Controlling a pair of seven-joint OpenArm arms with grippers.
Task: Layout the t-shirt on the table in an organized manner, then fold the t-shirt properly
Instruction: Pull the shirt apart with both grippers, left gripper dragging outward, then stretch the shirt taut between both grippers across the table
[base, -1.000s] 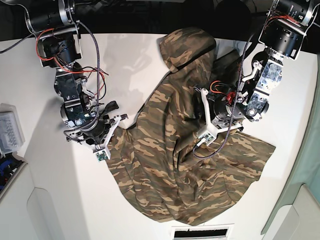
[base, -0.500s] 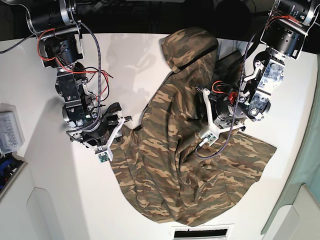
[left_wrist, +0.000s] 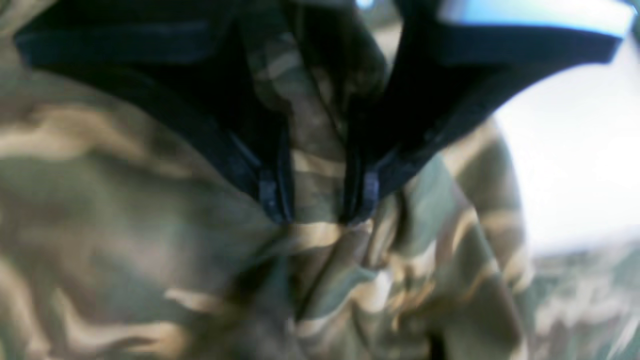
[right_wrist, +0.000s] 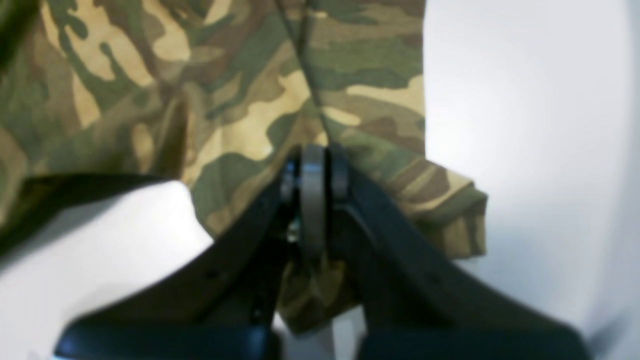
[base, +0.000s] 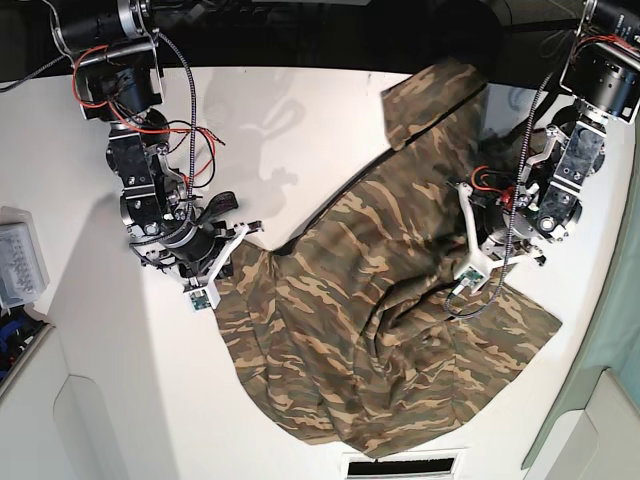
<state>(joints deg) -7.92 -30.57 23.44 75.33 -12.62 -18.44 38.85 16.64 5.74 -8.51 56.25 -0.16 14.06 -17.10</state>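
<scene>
The camouflage t-shirt (base: 380, 330) lies crumpled on the white table (base: 300, 130), stretched diagonally from the far right toward the near middle. My left gripper (base: 458, 240) sits on its right part. In the left wrist view, the left gripper (left_wrist: 317, 202) is partly open around a raised fold of the t-shirt (left_wrist: 320, 170). My right gripper (base: 240, 235) is at the shirt's left corner. Seen from the right wrist, the right gripper (right_wrist: 312, 167) is shut, pinching the edge of the t-shirt (right_wrist: 250, 125), with cloth bunched between the fingers below.
A grey box (base: 20, 265) stands at the left edge. A slotted vent (base: 405, 465) lies at the near edge just below the shirt's hem. The table's right edge (base: 610, 330) runs close to the shirt's right corner. Red and black cables hang from both arms.
The left arm has pulled its fold to the right and away, stretching the shirt out. The right gripper opened, then shut on the shirt's left corner.
</scene>
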